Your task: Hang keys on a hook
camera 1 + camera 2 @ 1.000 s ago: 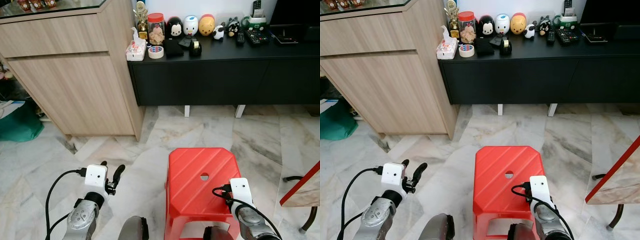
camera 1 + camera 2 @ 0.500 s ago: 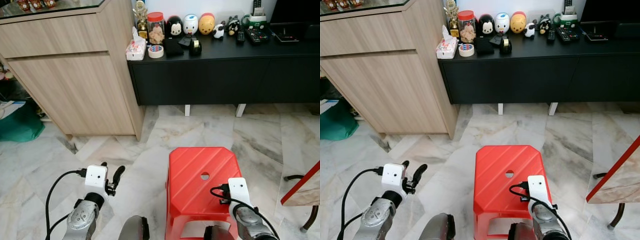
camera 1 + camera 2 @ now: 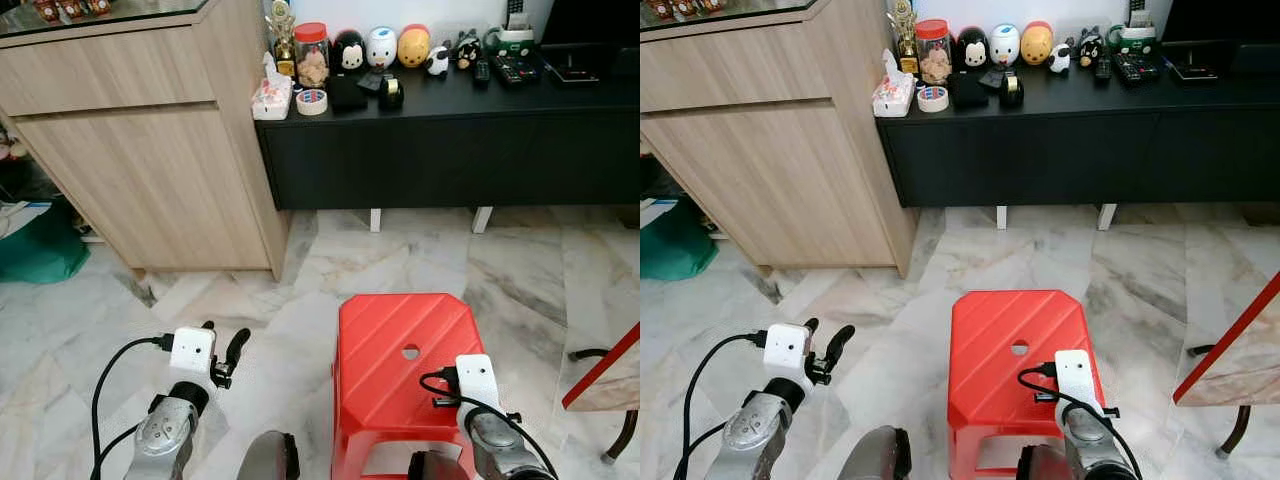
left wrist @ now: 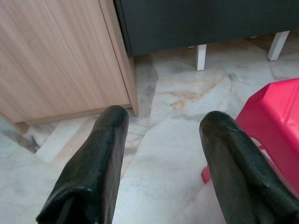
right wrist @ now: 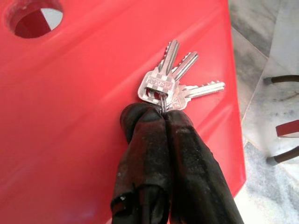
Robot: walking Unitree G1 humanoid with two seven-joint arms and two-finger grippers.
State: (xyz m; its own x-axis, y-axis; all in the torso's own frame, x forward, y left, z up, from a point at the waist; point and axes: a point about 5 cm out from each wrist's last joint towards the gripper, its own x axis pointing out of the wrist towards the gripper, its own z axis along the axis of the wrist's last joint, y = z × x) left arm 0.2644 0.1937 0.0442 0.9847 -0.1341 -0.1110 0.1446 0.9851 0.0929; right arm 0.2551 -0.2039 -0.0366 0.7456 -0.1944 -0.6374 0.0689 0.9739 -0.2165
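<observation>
My right gripper has its two black fingers pressed together on the ring of the keys, which fan out just past my fingertips in three silver blades. The bunch hangs over the top of the red stool, whether touching the plastic or just clear of it I cannot tell. The stool's round hole sits further ahead of the fingertips and off to one side. My right wrist is low over the near part of the stool.

My left gripper is spread wide and holds nothing; it hangs over the marble floor, with the stool off to the right across a gap of floor.

Ahead of both grippers, well apart, stands a wooden cabinet and next to it a low black sideboard carrying a jar, a tape roll and small figurines. A table corner juts in beside my right arm.
</observation>
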